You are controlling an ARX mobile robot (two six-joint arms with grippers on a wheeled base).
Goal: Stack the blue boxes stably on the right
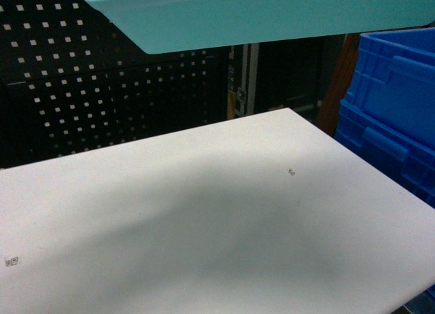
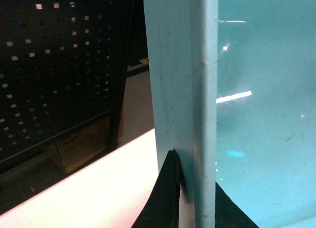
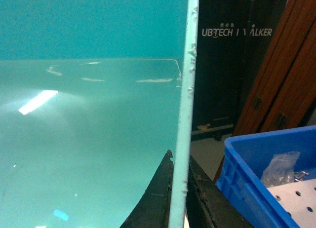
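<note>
Tub [image 1: 272, 15] sits at the top of the head view, held above the table [image 1: 204, 225]. Likely light, stiff, slick plastic; a pinch on each end wall looks like the best hold. Left gripper [image 2: 195, 188] pinches the left wall at the bottom of its view; right gripper [image 3: 178, 193] pinches the right wall likewise. Tub is light turquoise, smooth, tapered, scuffed inside. Crate [image 1: 397, 103], royal blue and ribbed, is at right edge; a clear bag [image 3: 281, 169] lies inside.
</note>
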